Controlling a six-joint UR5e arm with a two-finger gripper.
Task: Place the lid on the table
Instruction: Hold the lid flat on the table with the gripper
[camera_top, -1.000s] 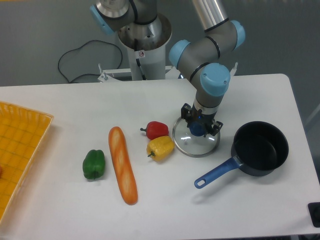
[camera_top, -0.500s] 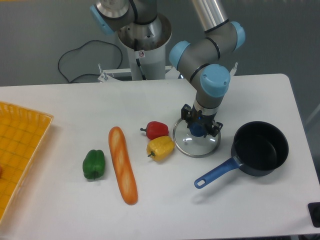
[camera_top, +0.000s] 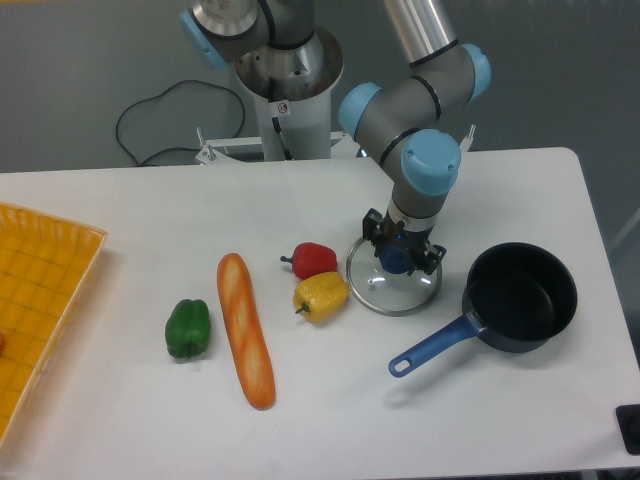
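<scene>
- The lid (camera_top: 392, 288) lies flat on the table (camera_top: 130, 215), between the yellow pepper (camera_top: 320, 296) on its left and the saucepan (camera_top: 521, 298) on its right.
- The gripper (camera_top: 398, 257) stands over the blue knob, fingers either side; whether they pinch it cannot be told.
- A red pepper (camera_top: 315, 260) sits left, slightly farther back.

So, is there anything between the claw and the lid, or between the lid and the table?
Nothing visible. The claw sits directly over the lid's blue knob, and the lid appears to lie on bare table, between the yellow pepper and the pot.
</scene>
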